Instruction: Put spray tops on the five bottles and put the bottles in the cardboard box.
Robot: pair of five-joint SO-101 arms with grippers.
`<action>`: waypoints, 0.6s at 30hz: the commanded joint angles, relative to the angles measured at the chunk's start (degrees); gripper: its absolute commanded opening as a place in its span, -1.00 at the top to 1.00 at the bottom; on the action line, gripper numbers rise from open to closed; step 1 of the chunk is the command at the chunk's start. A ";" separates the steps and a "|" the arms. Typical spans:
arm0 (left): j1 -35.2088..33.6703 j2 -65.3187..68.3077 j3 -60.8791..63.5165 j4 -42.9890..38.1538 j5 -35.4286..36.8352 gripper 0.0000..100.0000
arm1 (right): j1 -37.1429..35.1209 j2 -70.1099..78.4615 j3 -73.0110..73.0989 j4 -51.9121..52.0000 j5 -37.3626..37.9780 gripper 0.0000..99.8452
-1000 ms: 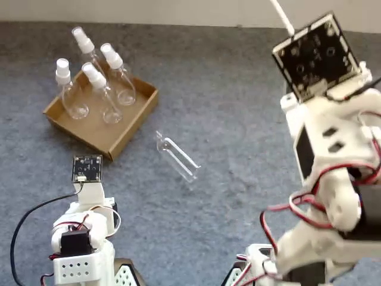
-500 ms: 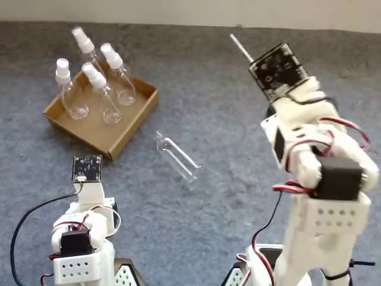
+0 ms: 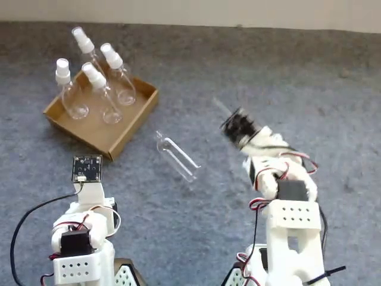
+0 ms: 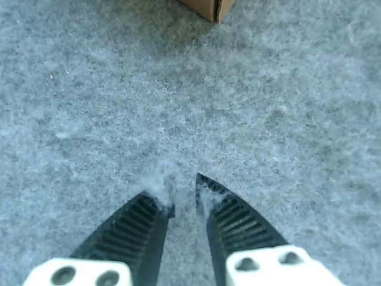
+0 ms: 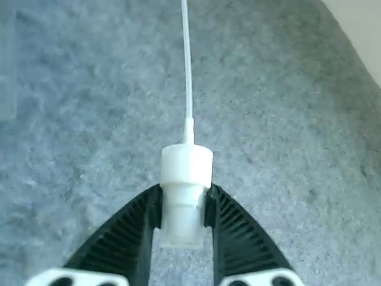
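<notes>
Dropping from high at the far right edge, the right arm (image 3: pixel 286 202) is now leaning lower over the grey carpet (image 3: pixel 196 77). It is much closer to the cardboard box (image 3: pixel 134 128) than a second ago, though well apart from it. The left arm (image 3: pixel 83 226) is sitting near the box's front wall. Its gripper (image 4: pixel 183 193) is hanging just above the carpet with its fingers slightly apart and nothing between them. Four capped bottles (image 3: pixel 101 89) are standing inside the box. A fifth bottle (image 3: pixel 177 157), with no top on, is lying on the carpet just beside the box, between it and the right arm. The right gripper (image 5: pixel 184 196) is clamping its fingers on the white spray top (image 5: pixel 187 164), whose thin tube is pointing away from the wrist.
</notes>
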 commanded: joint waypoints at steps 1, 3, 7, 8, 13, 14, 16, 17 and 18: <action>-0.48 -0.22 1.19 0.35 -0.44 0.99 | -1.01 -2.15 6.55 -6.02 14.68 0.98; -0.48 -0.22 1.19 0.35 -0.44 0.99 | -1.01 -2.24 9.27 -8.13 23.21 0.98; -0.48 -0.22 1.19 0.35 -0.44 0.99 | -1.01 -2.24 14.81 -8.84 37.19 0.98; -0.48 -0.22 1.19 0.35 -0.44 0.99 | -1.01 -2.24 16.57 -8.84 39.56 0.98; -0.48 -0.22 1.19 0.35 -0.44 0.99 | -0.57 -2.24 21.23 -8.84 44.13 0.98; -0.48 -0.22 1.19 0.35 -0.44 0.99 | -0.31 -2.24 21.32 -8.84 44.13 0.98; -0.48 -0.22 1.19 0.35 -0.44 0.99 | 0.75 -2.24 21.23 -8.92 44.22 0.98; -0.48 -0.22 1.19 0.35 -0.44 0.99 | 1.01 -2.24 21.23 -8.92 44.22 0.96; -0.48 -0.22 1.19 0.35 -0.44 0.99 | 1.36 -2.24 21.23 -8.92 44.13 0.93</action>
